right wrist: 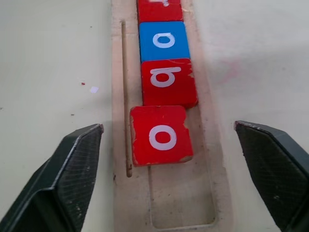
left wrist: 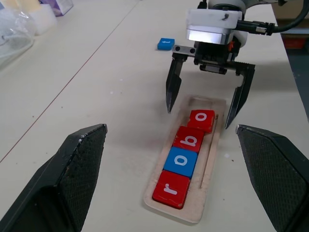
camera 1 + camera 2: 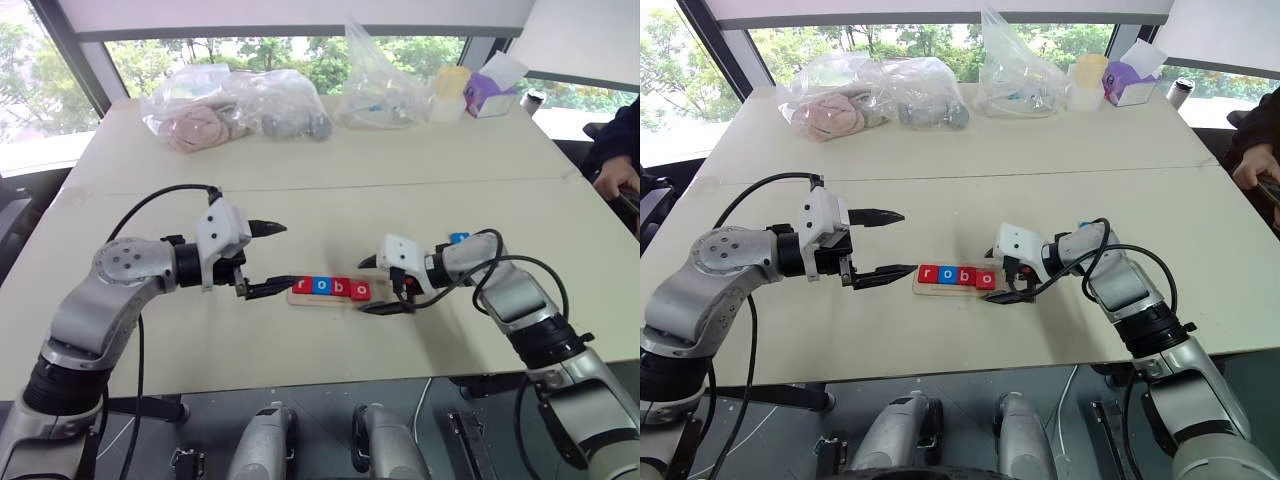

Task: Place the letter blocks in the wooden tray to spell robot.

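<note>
Wooden tray (image 2: 210, 159) before you holds four letter blocks (image 2: 185, 157) reading r, o, b, o, fifth blue block (image 2: 165, 43) lying well apart, right gripper (image 2: 205, 104) spread wide astride the last red o, left gripper (image 3: 268, 259) likewise open at the r end.

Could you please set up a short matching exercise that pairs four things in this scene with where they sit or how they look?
Things:
1. r block
2. first o block
3. second o block
4. loose blue block

Descriptions:
A. blue, second in the wooden tray
B. on the table, outside the tray
C. red, at the start of the row
D. red, sitting slightly askew, between the open fingers of the right hand

Pairs: 1-C, 2-A, 3-D, 4-B
</note>
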